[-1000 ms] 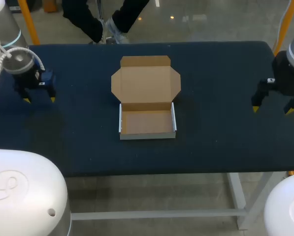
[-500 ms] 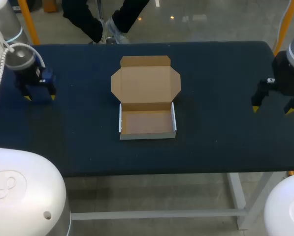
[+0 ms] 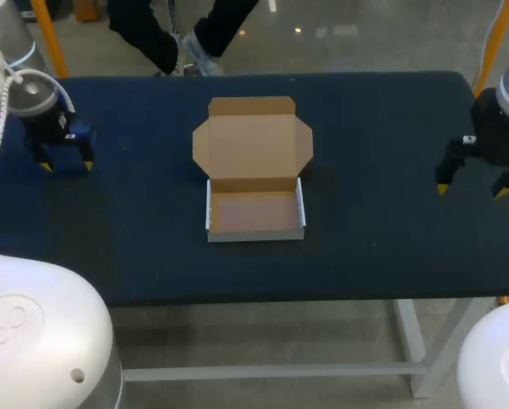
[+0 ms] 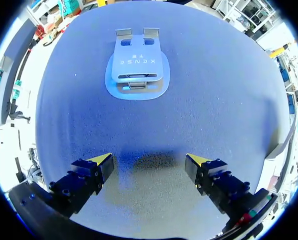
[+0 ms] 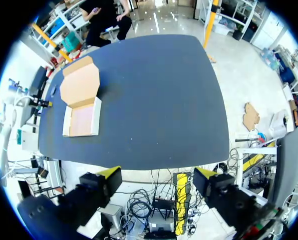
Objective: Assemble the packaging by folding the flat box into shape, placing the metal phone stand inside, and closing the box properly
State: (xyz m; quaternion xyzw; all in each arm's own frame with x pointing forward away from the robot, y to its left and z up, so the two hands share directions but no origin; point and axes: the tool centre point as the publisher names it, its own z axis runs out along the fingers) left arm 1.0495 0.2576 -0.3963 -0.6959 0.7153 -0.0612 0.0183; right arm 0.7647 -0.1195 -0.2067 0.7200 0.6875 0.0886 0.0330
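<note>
1. The left gripper (image 4: 149,161) hangs over the dark table (image 4: 228,100), fingers spread wide and empty. Its own view cuts off all but the yellow tips and the black finger blocks.
2. The stand (image 4: 137,67) lies flat on the cloth straight ahead of the left gripper, well clear of the tips. It shows plainly only in the left wrist view and cannot be made out from the head camera.
3. The box (image 3: 254,175) sits open between the two grippers, well apart from both. Its lid (image 3: 252,141) stands tilted back behind the walled base, and only bare cardboard shows inside.
4. The right gripper (image 3: 470,191) hovers near the table's right end, fingers apart and holding nothing. From its wrist, the box appears small, far ahead and off to one side.
</note>
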